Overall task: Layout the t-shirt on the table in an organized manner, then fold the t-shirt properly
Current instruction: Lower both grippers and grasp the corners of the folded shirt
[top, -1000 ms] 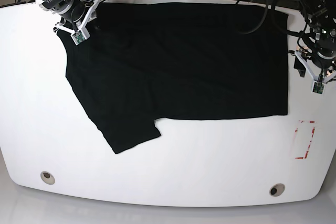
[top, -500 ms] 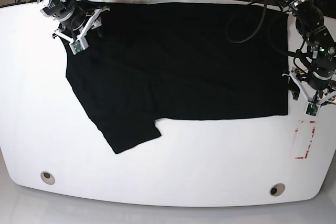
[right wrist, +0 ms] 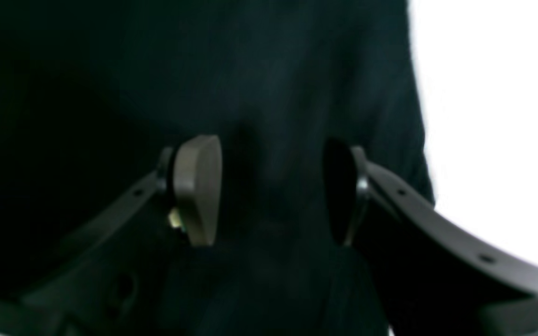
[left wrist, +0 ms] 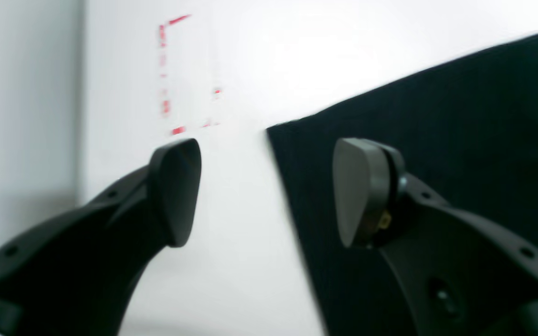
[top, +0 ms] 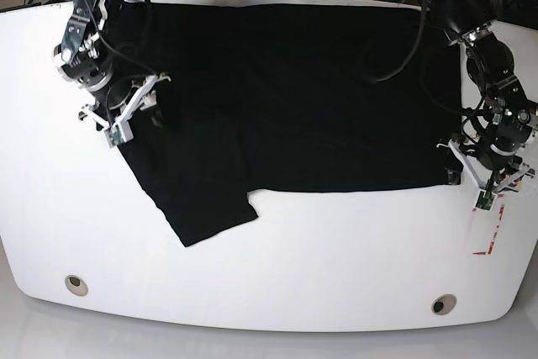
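The black t-shirt (top: 286, 98) lies spread flat on the white table (top: 319, 250), with one sleeve (top: 202, 208) pointing toward the front left. My left gripper (top: 468, 184) hovers open at the shirt's near right corner. In the left wrist view the left gripper (left wrist: 266, 191) straddles the t-shirt (left wrist: 437, 140) edge, one finger over bare table (left wrist: 241, 261). My right gripper (top: 133, 124) is open above the shirt's left edge. The right wrist view shows the right gripper (right wrist: 269, 191) with its jaws apart over the dark t-shirt (right wrist: 273, 70), with white table (right wrist: 493, 116) to the right.
A red dashed rectangle (top: 486, 229) is marked on the table just in front of the left gripper, also seen as the red mark (left wrist: 171, 74). Two round metal grommets (top: 76, 284) (top: 443, 303) sit near the front edge. Cables (top: 403, 31) hang over the shirt's far right.
Both arms have come toward the table's front. The right gripper left the shirt's far left corner and opened wider; the left gripper travelled down the right edge to the near corner.
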### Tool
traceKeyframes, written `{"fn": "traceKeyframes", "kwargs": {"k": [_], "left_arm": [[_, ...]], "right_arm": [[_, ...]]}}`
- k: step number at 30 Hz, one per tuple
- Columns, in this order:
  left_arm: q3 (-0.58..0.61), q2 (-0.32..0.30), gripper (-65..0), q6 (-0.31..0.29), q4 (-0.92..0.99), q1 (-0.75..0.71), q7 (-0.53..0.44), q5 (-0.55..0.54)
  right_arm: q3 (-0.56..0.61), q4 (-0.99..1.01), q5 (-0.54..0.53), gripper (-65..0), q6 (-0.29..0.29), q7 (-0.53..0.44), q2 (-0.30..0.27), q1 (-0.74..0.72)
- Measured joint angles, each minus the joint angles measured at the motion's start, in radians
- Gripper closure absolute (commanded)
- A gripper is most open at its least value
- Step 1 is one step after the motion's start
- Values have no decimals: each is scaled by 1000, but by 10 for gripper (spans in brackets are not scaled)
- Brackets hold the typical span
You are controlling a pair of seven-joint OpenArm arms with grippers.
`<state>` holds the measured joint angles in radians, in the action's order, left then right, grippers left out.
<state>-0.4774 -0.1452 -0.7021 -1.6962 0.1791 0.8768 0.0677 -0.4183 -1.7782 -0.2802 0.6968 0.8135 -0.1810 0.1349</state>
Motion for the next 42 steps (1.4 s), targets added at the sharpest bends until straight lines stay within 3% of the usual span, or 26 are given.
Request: {"fn": "traceKeyframes", "kwargs": {"k": [10, 21, 29, 42], "left_arm": [[4, -31, -417, 2, 205, 61, -111, 3], [1, -42, -415, 2, 245, 85, -115, 6], [1, -51, -415, 1, 246, 81, -116, 5], [0, -61, -415, 2, 246, 82, -116, 0]], "right_arm": [[-1, 354, 124, -339, -7, -9, -24, -315], [0, 729, 244, -339, -2, -194, -57, -568], [-2, 956, 258, -338, -6, -290, -93, -616], [-2, 967, 250, -338, -6, -328, -43, -586]]}}
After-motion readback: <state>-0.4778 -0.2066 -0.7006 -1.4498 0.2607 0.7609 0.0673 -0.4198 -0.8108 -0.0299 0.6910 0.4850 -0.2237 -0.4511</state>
